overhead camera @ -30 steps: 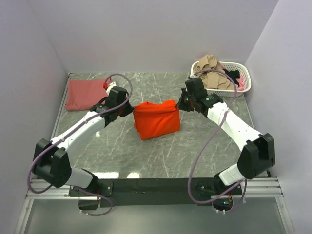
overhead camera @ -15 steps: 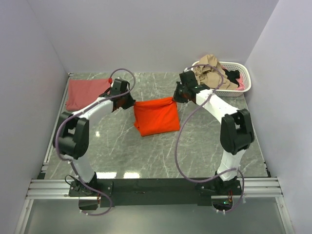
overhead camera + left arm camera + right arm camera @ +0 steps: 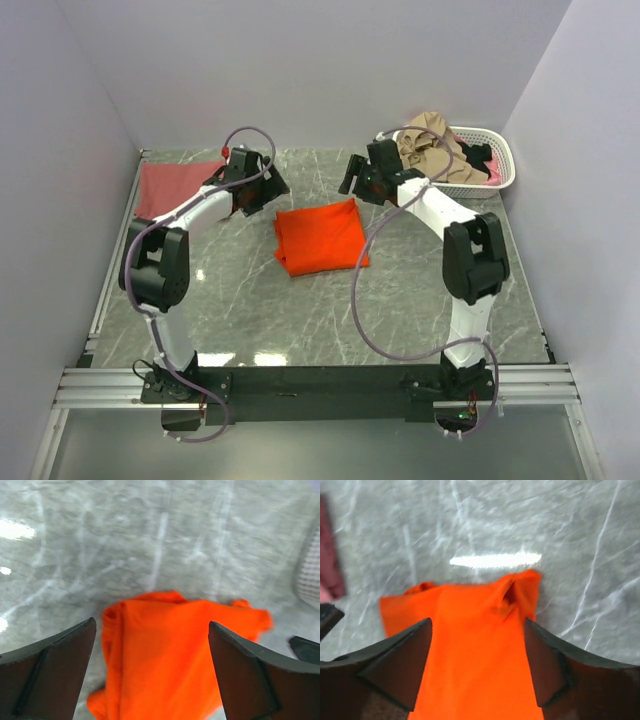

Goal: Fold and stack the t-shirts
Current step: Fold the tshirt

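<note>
The bright orange-red t-shirt (image 3: 320,237) lies folded on the marble table (image 3: 300,310), with nothing gripping it. My left gripper (image 3: 268,192) hovers just beyond its far left corner, jaws wide open and empty; the left wrist view shows the same t-shirt (image 3: 175,655) below the left gripper (image 3: 151,625). My right gripper (image 3: 355,178) hangs open beyond the far right corner, and its wrist view looks down on the t-shirt (image 3: 470,650) between the right gripper's (image 3: 476,622) spread jaws. The dusty brick-red t-shirt (image 3: 165,188) lies folded at the far left, also visible (image 3: 330,555) from the right wrist.
A white slotted basket (image 3: 503,160) holding a heap of tan and other clothes stands at the far right corner; its edge (image 3: 310,570) shows in the left wrist view. Grey walls close in the table on three sides.
Both grippers have opened and let go of the orange-red t-shirt, then drawn back toward the far side. The shirt has settled flat on the table.
</note>
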You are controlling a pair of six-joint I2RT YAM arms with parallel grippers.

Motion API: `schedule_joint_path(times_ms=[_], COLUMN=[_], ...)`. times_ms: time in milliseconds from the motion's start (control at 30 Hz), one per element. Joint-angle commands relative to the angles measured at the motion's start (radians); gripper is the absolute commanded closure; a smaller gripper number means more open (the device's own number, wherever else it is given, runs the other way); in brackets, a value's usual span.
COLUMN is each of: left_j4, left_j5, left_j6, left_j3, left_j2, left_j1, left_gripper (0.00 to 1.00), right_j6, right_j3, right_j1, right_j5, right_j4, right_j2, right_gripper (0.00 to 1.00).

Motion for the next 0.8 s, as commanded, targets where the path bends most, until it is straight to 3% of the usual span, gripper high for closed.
schedule_joint_path(times_ms=[0, 33, 167, 333, 433, 767], left_j4=[0.086, 0.100, 0.173, 0.197, 0.180, 0.117], left_j5=[0.077, 0.098, 0.163, 0.272, 0.256, 0.206], left_j6=[-0.004, -0.008, -0.033, -0.035, -0.036, -0.024], left_j3=[-0.061, -0.080, -0.130, -0.068, -0.028, 0.058], left_j2=[-0.118, -0.134, -0.120, -0.002, 0.065, 0.253], left_j1=[-0.007, -0.010, -0.021, -0.024, -0.022, -0.008], left_gripper=[0.01, 0.01, 0.01, 0.01, 0.01, 0.01], right_j6=[0.008, 0.012, 0.058, 0.100, 0.130, 0.192], right_j3=[-0.088, -0.134, -0.156, -0.051, 0.048, 0.123], right_j1=[-0.005, -0.005, -0.006, -0.012, -0.037, -0.078], right_j5=[-0.082, -0.167, -0.272, -0.294, -0.301, -0.403], right_j4=[0.090, 0.108, 0.151, 0.173, 0.140, 0.200], right_j2=[-0.139, -0.161, -0.138, -0.005, 0.102, 0.327], right_gripper=[0.18, 0.15, 0.11, 0.11, 0.11, 0.11])
